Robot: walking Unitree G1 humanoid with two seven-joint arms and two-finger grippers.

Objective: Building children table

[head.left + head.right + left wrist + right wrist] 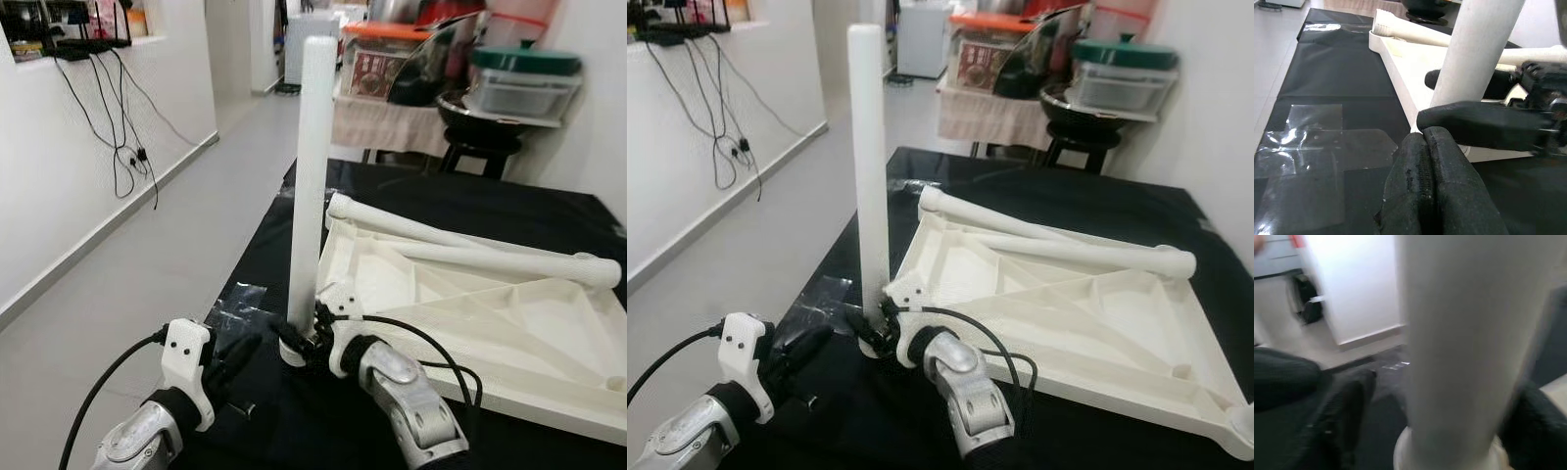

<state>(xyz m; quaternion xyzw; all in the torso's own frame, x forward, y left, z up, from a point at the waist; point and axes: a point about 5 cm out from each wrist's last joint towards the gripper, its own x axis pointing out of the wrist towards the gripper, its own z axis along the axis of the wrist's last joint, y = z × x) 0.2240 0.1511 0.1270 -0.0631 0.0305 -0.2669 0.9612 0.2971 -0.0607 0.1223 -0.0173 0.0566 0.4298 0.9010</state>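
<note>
The right gripper (304, 345) clamps the base of the upright white leg (312, 176), at the inverted tabletop's (470, 323) 9 o'clock corner. The left gripper (1425, 161), fingers closed and empty, sits beside it.

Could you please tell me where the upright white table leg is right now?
The upright table leg stands at the near left corner of the upturned white tabletop on the black mat, its base gripped by the right gripper, with the left gripper beside it.

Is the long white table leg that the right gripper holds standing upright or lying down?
Upright. The long white plastic table leg stands vertical at the corner of the upturned white tabletop, with the right gripper clamped near its base.
</note>
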